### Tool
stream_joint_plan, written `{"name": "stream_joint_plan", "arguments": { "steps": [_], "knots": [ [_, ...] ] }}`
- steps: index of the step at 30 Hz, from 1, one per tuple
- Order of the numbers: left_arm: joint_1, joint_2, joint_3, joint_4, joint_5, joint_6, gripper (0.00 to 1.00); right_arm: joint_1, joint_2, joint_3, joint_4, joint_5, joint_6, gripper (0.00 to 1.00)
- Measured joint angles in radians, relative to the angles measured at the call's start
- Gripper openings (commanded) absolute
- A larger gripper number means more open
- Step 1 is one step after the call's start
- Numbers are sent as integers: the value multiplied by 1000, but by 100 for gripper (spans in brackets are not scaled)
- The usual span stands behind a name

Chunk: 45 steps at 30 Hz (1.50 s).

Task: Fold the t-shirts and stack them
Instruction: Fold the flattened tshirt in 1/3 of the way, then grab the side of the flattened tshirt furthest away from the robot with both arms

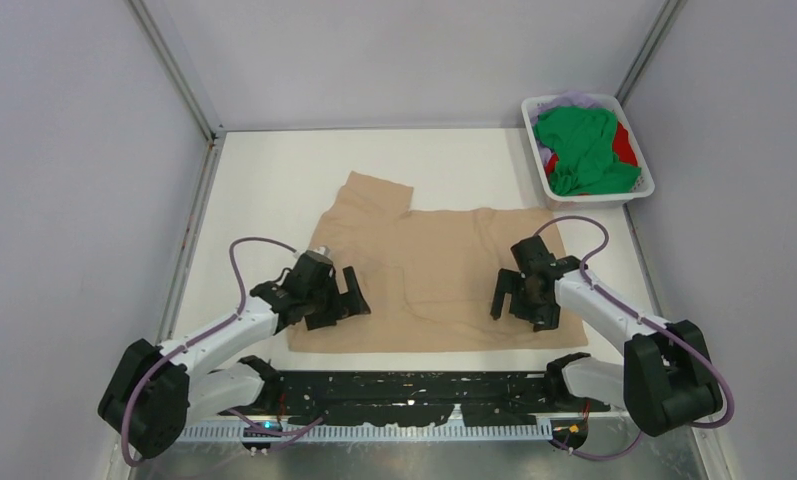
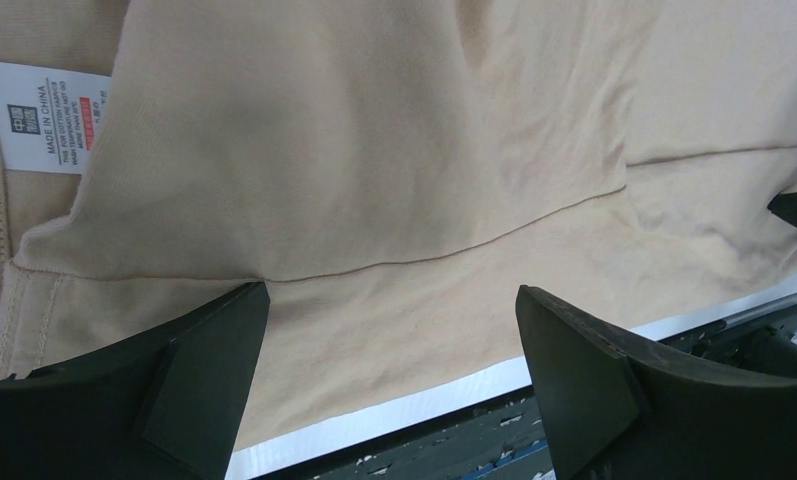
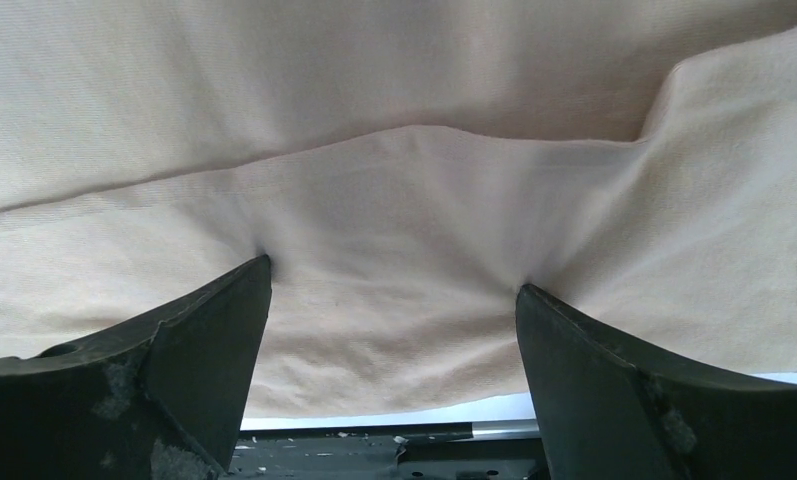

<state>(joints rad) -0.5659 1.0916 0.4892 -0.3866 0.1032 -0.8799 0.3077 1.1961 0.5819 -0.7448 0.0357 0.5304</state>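
A large beige-tan t-shirt [image 1: 434, 270] lies spread on the white table, with one fold laid over its lower part. My left gripper [image 1: 348, 297] is open over the shirt's near left part. In the left wrist view it [image 2: 391, 290] straddles the shirt [image 2: 374, 150] just above the hem, and a white care label [image 2: 49, 120] shows at the left. My right gripper [image 1: 514, 298] is open on the near right part. In the right wrist view [image 3: 394, 275] its fingertips [image 3: 259, 275] press dimples into the cloth [image 3: 394, 200]. Green [image 1: 584, 150], red [image 1: 626, 143] and lilac [image 1: 564, 100] shirts lie in the basket.
A white slatted basket [image 1: 642, 190] stands at the far right corner of the table. A black mounting strip [image 1: 414, 395] runs along the near edge, just beyond the shirt's hem. Grey walls enclose the table on three sides.
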Motion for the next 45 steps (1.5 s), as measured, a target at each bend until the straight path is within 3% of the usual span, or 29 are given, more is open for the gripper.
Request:
{"name": "stream_joint_plan", "arguments": {
  "steps": [6,22,30,35,38,41,45],
  "knots": [
    [-68,-49,-14,-55,-42,-39,100,31,-30,-18,-15,-4,27,95],
    [-93,-355,-123,-196,-68,-98,100,101,-201,-76,-128,-53,166,95],
    [-93,-352,35,-230,-132,-50,100,101,-335,1,-106,0,172,95],
    [-36,-225,224,-226,-183,27,100,101,-350,111,-9,80,139,95],
    [75,-71,352,-182,-160,89,100,97,-354,129,45,141,122,95],
    [185,157,509,-148,-123,166,100,77,-351,129,93,177,102,95],
    [267,507,855,-171,-75,298,100,10,-333,125,178,180,67,95]
  ]
}}
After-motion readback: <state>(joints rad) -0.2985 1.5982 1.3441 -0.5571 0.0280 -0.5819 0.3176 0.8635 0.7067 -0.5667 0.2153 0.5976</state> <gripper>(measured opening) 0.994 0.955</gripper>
